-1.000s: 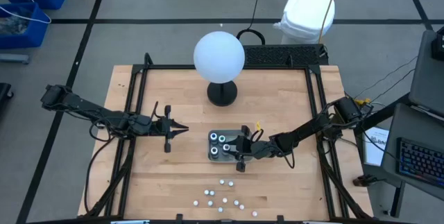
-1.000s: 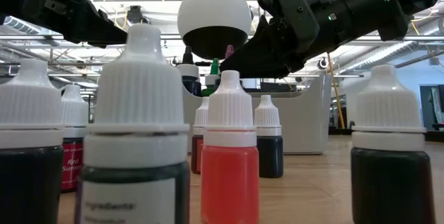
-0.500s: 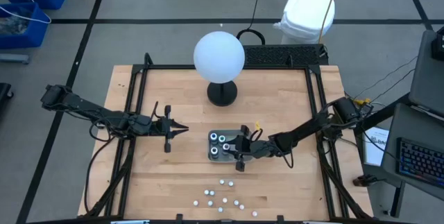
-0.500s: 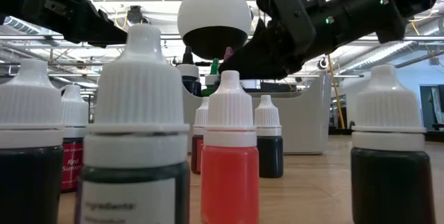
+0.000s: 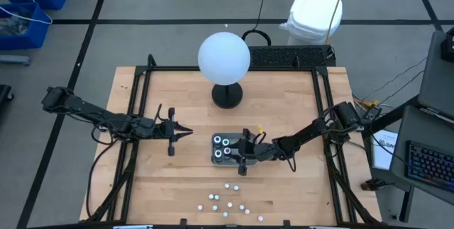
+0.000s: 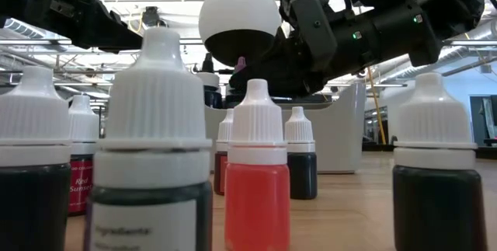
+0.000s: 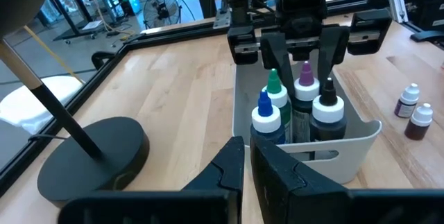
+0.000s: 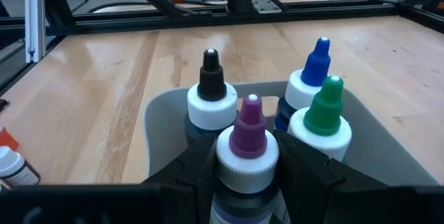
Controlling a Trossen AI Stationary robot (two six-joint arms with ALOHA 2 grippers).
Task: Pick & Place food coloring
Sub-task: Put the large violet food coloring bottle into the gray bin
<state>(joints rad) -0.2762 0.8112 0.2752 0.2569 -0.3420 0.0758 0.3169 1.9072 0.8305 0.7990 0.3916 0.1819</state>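
A grey tray [image 5: 216, 159] sits mid-table with food coloring bottles standing in it: black-tipped [image 8: 208, 92], blue-tipped [image 8: 317, 64] and green-tipped [image 8: 326, 113]. My right gripper [image 8: 248, 175] reaches in from the table's right and is shut on a purple-tipped bottle [image 7: 304, 80] among them. Several smaller white-capped bottles [image 5: 228, 202] stand on the wood near the front edge and fill the low view [image 6: 256, 173]. My left gripper [image 5: 186, 132] hovers shut, left of the tray, pointing at it. My right gripper pinches the purple-tipped bottle between its two fingers, at its white collar and shoulder [image 8: 248, 160]. The fingers [image 8: 198, 175] come nearly level from the table's right, slanting slightly down. The bottle stands upright inside the tray; its bottom is hidden.
A big white globe on a black base [image 5: 223, 57] stands behind the tray. Black frame rails [image 5: 135, 115] run along the table's left, right and far sides. Bare wood [image 5: 177, 179] lies between the tray and the small bottles.
My right gripper has sunk a little and edged toward the table's left with the purple-tipped bottle, which stays upright and now sits lower among the other bottles in the tray.
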